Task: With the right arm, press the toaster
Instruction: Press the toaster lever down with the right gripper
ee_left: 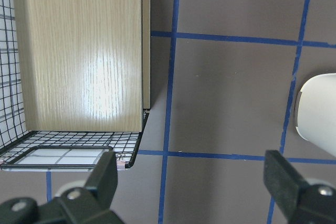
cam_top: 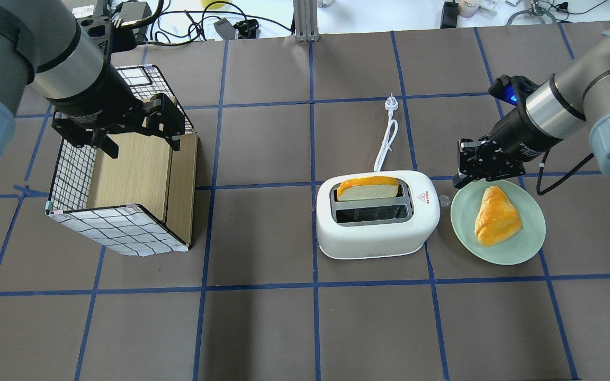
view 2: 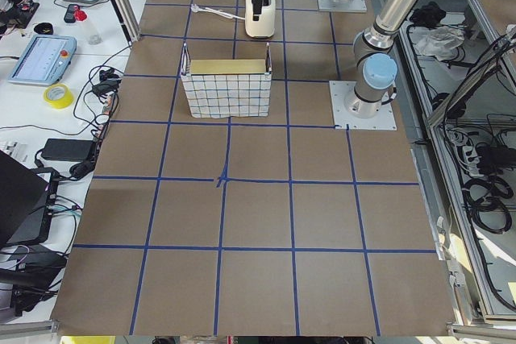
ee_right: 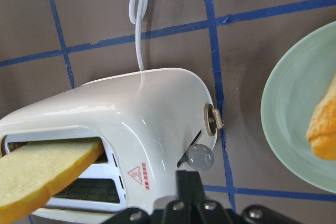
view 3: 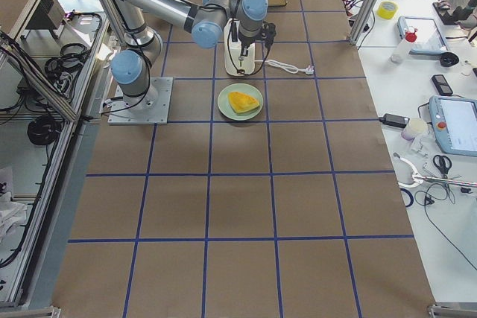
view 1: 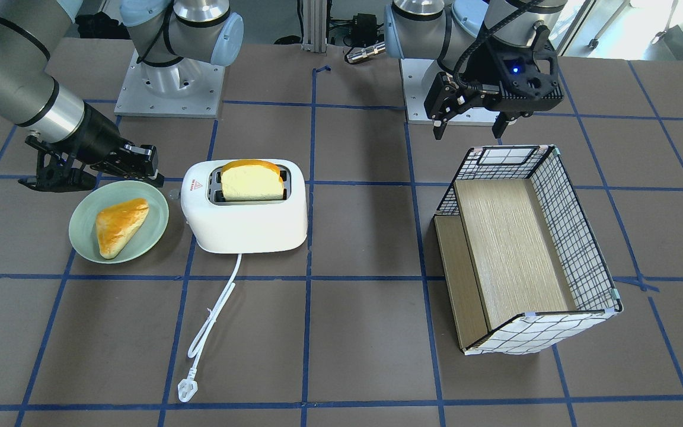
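Toaster (cam_top: 376, 233) is sat right of table centre in the overhead view; light plastic, likely shoved if pressed off-vertical. The small, slick lever knob (ee_right: 200, 157) at its 3 o'clock end is best pressed straight down. Right gripper (cam_top: 457, 182), jaws closed, is hung at the knob's 1 o'clock. Room is crowded by plate (cam_top: 527, 243) at 3 o'clock. Left gripper (cam_top: 143, 147) is held wide over basket (cam_top: 119, 233).

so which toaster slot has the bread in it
The cord-side slot holds the bread slice; the slot nearer the robot is empty.

White toaster (cam_top: 376, 238), pale-green plate (cam_top: 532, 227)
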Robot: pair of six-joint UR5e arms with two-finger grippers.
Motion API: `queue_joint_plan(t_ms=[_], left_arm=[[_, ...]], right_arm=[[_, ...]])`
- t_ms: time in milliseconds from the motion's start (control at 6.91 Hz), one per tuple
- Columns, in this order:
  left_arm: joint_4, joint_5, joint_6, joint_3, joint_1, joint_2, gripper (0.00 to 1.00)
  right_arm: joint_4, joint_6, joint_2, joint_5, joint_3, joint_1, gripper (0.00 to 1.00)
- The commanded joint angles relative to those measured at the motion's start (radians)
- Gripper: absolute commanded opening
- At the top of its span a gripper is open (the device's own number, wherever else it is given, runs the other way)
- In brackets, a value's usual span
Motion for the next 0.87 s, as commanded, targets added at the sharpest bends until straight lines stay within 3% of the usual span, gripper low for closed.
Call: queue_joint_plan(t_ms=[0,724], left_arm=[[0.000,-0.001,0.000,0.000,0.000,0.000,1.00],[0.000,0.000,0.000,-0.001,0.000,0.000,1.00]], right_arm=[[-0.028,-0.045,0.000,0.031,0.074,-0.041,0.00],[-0.028,-0.079,0.003,0.083,0.111,-0.052,0.00]])
